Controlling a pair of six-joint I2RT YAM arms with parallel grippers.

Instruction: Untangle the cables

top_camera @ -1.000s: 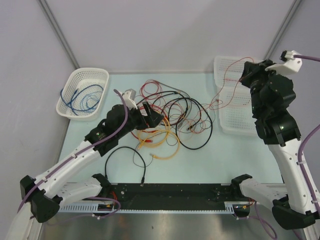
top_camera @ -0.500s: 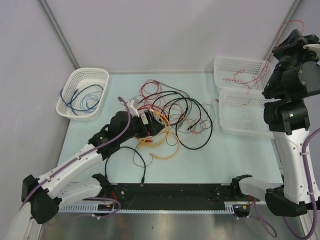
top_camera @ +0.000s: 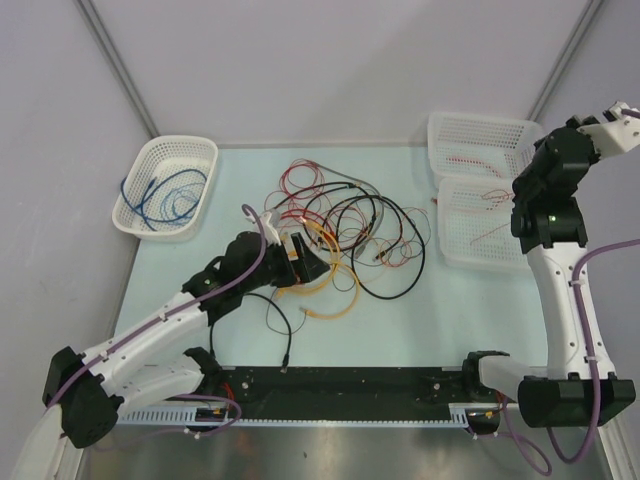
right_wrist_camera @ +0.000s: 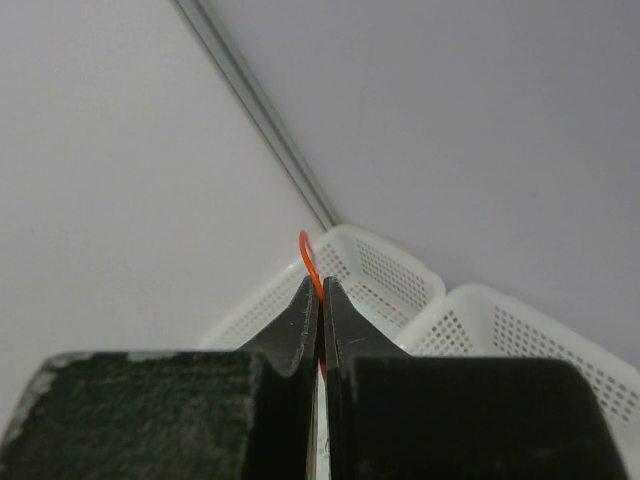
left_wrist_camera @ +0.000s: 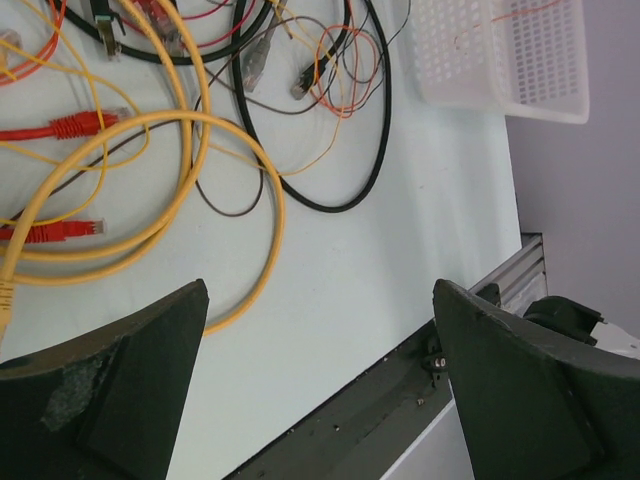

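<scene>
The cables (top_camera: 345, 230) lie tangled mid-table: red, black and a yellow cable (top_camera: 330, 290). My left gripper (top_camera: 305, 258) hovers open over the tangle's near-left side. In the left wrist view the left gripper (left_wrist_camera: 320, 290) holds nothing, with the yellow cable (left_wrist_camera: 190, 130), red plugs (left_wrist_camera: 75, 125) and a black cable (left_wrist_camera: 375, 150) ahead of it. My right arm (top_camera: 555, 200) is raised at the right. The right gripper (right_wrist_camera: 320, 285) is shut on a thin red wire (right_wrist_camera: 306, 250) that loops out above its tips. Thin red wire (top_camera: 470, 160) also lies across the right baskets.
A white basket (top_camera: 131, 222) at the left holds a blue cable (top_camera: 160, 195). Two white baskets (top_camera: 480, 118) (top_camera: 470, 260) stand at the right, one also in the left wrist view as basket (left_wrist_camera: 500, 60). A separate black cable loop (top_camera: 250, 300) lies near the front rail (top_camera: 350, 385).
The right arm drew the thin red wire off the tangle, swung up and right, then came lower; the wire now rests in the baskets. The left gripper slid slightly nearer.
</scene>
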